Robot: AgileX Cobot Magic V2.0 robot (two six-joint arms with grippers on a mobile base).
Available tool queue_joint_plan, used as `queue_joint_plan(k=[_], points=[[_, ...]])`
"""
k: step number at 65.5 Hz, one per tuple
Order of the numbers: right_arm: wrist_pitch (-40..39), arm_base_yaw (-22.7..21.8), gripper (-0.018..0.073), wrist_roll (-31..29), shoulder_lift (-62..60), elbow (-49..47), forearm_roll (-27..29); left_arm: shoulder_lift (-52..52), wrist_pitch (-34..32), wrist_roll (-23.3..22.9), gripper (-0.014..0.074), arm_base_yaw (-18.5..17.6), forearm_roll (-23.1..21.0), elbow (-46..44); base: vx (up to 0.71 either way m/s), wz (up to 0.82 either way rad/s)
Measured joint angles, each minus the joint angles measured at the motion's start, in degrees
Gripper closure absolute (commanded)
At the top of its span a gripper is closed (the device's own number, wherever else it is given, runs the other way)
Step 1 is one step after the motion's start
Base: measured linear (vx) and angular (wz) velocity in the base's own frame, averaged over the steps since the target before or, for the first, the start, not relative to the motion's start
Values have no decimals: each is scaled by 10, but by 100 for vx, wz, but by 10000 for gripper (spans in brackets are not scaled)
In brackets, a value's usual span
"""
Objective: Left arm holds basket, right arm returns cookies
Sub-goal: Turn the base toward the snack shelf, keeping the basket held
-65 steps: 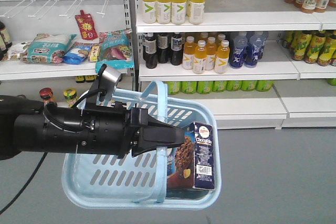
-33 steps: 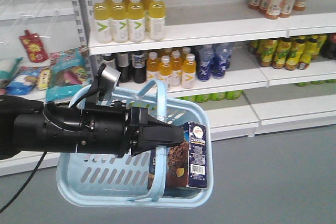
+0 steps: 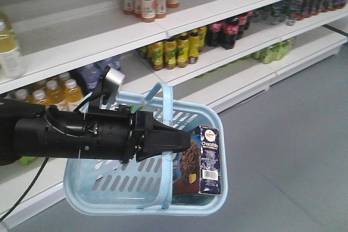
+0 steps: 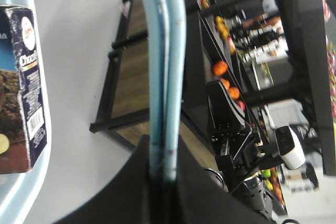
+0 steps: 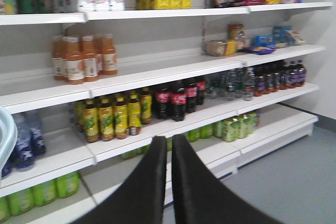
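the left arm (image 3: 60, 137) reaches in from the left edge, and the left gripper (image 3: 182, 144) is clamped on the handle (image 4: 167, 77) of the hanging basket (image 3: 73, 188). the cookies (image 3: 204, 161) stand upright against the basket's right end wall, with bare grey floor (image 3: 293, 145) beyond that rim. the right gripper (image 5: 169, 177) faces the shelves (image 5: 157, 72), its fingers nearly touching and holding nothing.

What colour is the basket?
Light blue. The basket shows best in the exterior front-facing view.
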Motion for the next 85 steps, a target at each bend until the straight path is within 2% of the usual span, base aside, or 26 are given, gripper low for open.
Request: queue_joint_plan(k=[41,85], points=[[0,0,568,0,0,0,0,0,0,0,599,0,0,0,18,-70],[0,0,568,0,0,0,0,0,0,0,599,0,0,0,15,-56]])
